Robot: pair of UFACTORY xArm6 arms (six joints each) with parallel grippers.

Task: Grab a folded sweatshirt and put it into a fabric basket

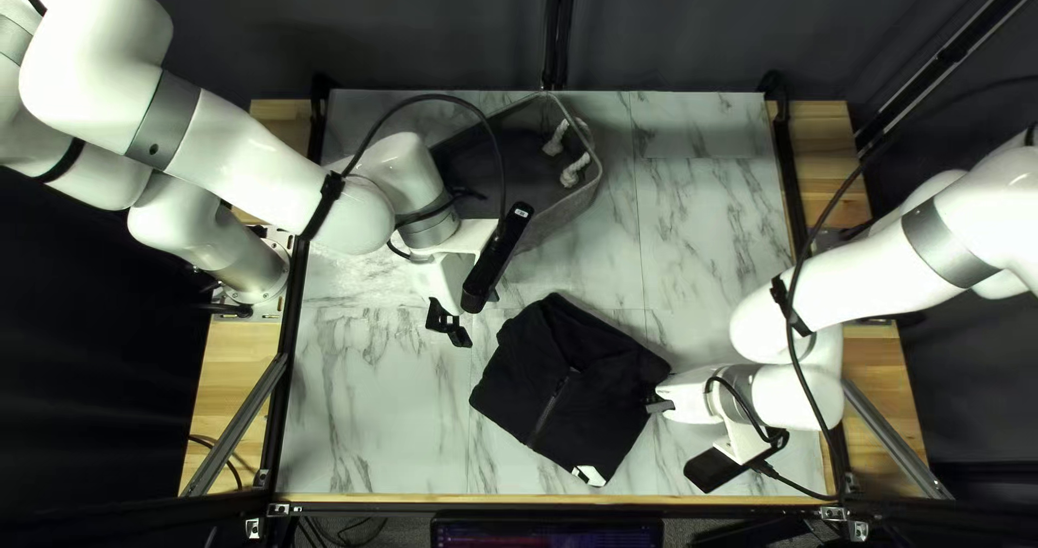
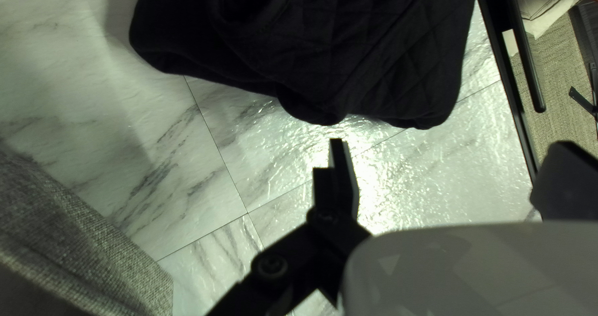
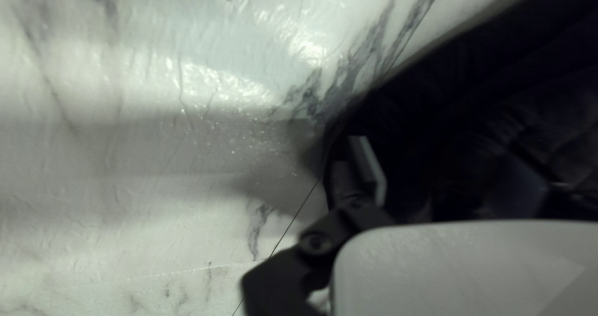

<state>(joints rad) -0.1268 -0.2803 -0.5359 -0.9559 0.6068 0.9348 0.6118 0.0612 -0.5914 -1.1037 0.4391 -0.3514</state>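
Here, the left gripper [image 1: 450, 325] is hanging wide open, holding nothing; I cannot tell whether the right gripper [image 1: 657, 403] is grasping the black sweatshirt [image 1: 573, 386] it is meeting. Soft, thick, probably floppy, that is lying toward the near edge of the worktop [image 1: 708, 251], likely needing deep, all-layer grips at both sides.

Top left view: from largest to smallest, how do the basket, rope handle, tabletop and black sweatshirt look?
1. Tabletop
2. Sweatshirt and basket: too alike to rank; my left arm partly hides the basket
3. Rope handle
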